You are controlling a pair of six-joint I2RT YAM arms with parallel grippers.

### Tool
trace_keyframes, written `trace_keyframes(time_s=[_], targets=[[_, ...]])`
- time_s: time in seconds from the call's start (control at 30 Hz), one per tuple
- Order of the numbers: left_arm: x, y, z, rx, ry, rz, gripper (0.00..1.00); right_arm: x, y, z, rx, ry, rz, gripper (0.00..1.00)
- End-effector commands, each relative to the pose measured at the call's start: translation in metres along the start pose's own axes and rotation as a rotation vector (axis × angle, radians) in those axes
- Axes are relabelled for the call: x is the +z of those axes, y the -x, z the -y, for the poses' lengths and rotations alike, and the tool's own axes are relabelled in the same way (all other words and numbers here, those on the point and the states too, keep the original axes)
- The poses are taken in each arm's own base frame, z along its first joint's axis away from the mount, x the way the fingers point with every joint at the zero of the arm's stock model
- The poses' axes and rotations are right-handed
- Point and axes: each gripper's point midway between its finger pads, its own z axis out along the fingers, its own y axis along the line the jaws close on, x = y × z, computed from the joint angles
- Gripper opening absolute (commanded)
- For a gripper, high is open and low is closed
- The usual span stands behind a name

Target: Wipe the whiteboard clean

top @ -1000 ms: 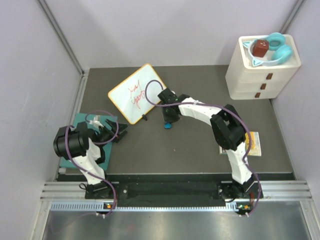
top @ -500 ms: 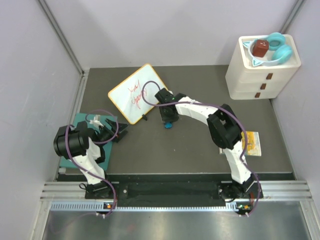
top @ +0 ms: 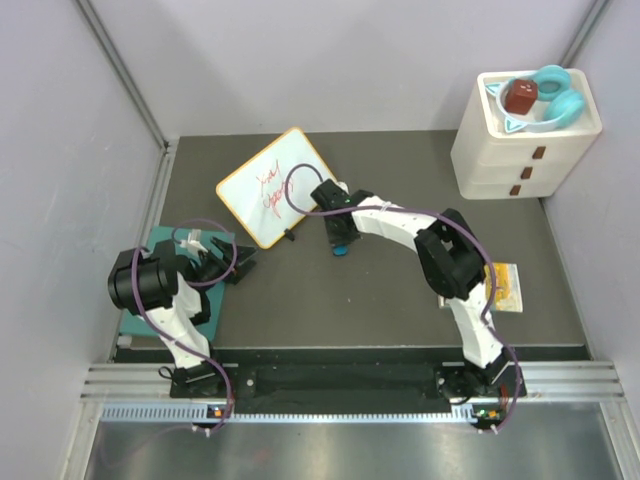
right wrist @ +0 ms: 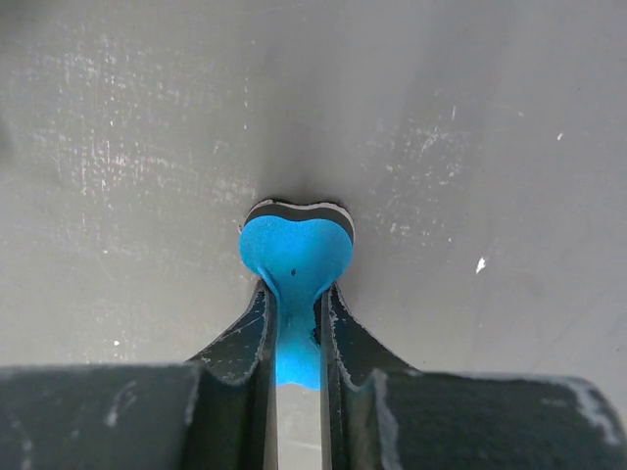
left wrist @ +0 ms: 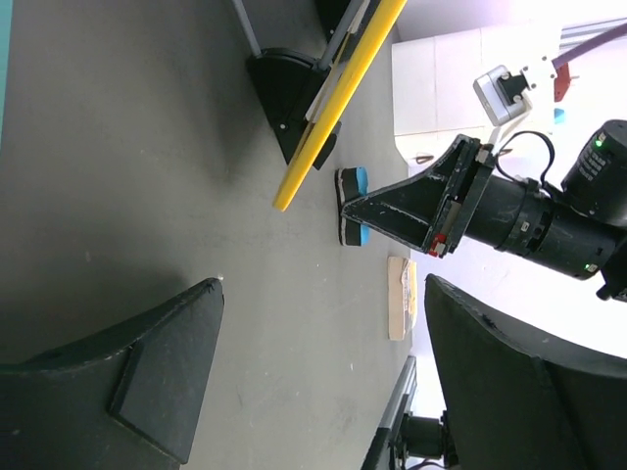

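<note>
The whiteboard [top: 272,186] stands tilted on its black feet at the back left of the table, with red handwriting on its face. In the left wrist view only its orange rim [left wrist: 338,103] shows, edge-on. A small blue eraser [top: 341,246] with a black-and-white base rests on the table just right of the board. My right gripper [top: 339,236] is shut on it, and its fingers pinch the blue foam [right wrist: 297,255] from above. My left gripper [top: 228,264] stands open over the table by the mat, nothing between its fingers [left wrist: 147,362].
A teal mat [top: 160,243] lies under the left arm. A white drawer unit [top: 525,140] at the back right carries blue cat-ear headphones and a red object. A colourful booklet [top: 506,286] lies by the right arm's elbow. Grey walls close in both sides.
The right gripper's fingers have closed onto the blue eraser and the wrist shifted slightly left and down. The left arm has stayed put, with its fingers slightly less wide.
</note>
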Motion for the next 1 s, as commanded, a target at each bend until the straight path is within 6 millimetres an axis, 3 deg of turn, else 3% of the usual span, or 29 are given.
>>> trace_keyframes(time_s=[0.0, 0.17, 0.47, 0.57, 0.6, 0.67, 0.97], targets=[[0.003, 0.025, 0.039, 0.264, -0.158, 0.104, 0.88, -0.012, -0.005, 0.010, -0.036, -0.026, 0.024, 0.00], [0.013, 0.033, 0.042, 0.263, -0.170, 0.112, 0.75, -0.039, 0.013, -0.001, -0.029, 0.070, 0.118, 0.00], [0.025, 0.054, 0.029, 0.260, -0.136, 0.181, 0.72, -0.079, 0.041, -0.019, -0.017, 0.221, 0.287, 0.00], [0.032, 0.056, 0.032, 0.275, -0.146, 0.182, 0.67, -0.084, 0.047, -0.030, 0.000, 0.282, 0.306, 0.00], [0.037, 0.056, 0.034, 0.285, -0.156, 0.174, 0.57, -0.087, 0.049, -0.035, 0.004, 0.306, 0.310, 0.00], [0.040, 0.054, 0.036, 0.311, -0.161, 0.172, 0.53, -0.091, 0.056, -0.043, 0.016, 0.347, 0.333, 0.00], [0.052, 0.050, 0.043, 0.361, -0.192, 0.149, 0.54, -0.098, 0.079, -0.060, 0.025, 0.410, 0.377, 0.00]])
